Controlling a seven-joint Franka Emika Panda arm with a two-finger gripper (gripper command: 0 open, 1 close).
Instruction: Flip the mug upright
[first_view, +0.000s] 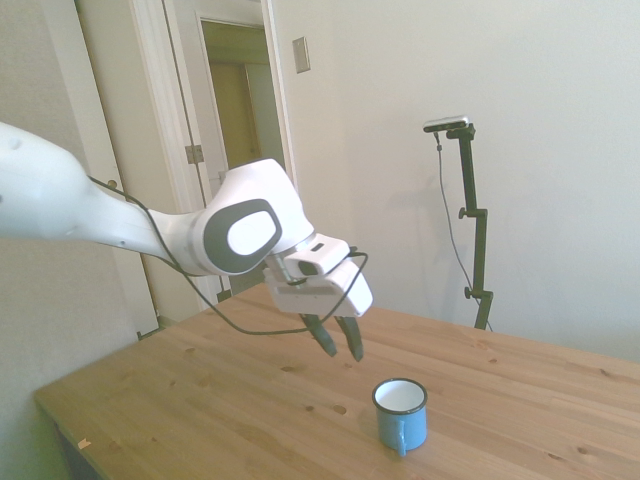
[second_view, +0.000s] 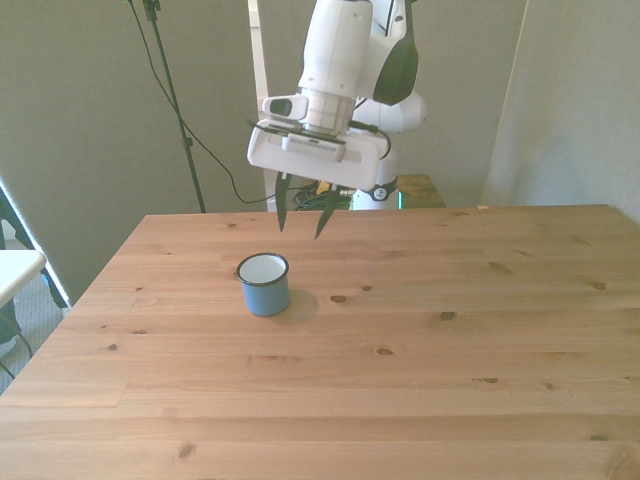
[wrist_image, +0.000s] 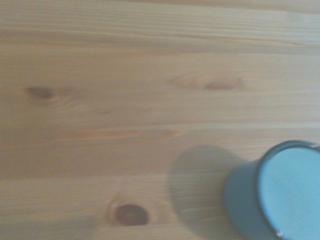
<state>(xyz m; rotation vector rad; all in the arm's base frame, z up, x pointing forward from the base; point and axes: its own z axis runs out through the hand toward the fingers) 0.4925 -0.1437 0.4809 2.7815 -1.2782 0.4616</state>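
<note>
- Bare wooden table (second_view: 420, 400) fills the near part of the front view, its planks dotted with dark knots.
- Farther in, the mug (second_view: 264, 284) stands upright on the table, mouth up, white inside showing, toward the front view's left.
- From the side, the mug (first_view: 401, 415) shows its loop handle (first_view: 399, 440) pointing toward that camera.
- Above the table the gripper (second_view: 302, 213) hangs in the air, released, its two dark fingers (second_view: 281, 205) spread with a clear gap and holding nothing.
- It hovers above and just beyond the mug, apart from it; the side view shows the same gripper (first_view: 341, 340) clear of the rim.
- Close up from the wrist, the mug (wrist_image: 280, 192) sits at the edge of the picture, cut off and somewhat blurred, possibly leaning, with its shadow (wrist_image: 200, 175) on the wood beside it.
</note>
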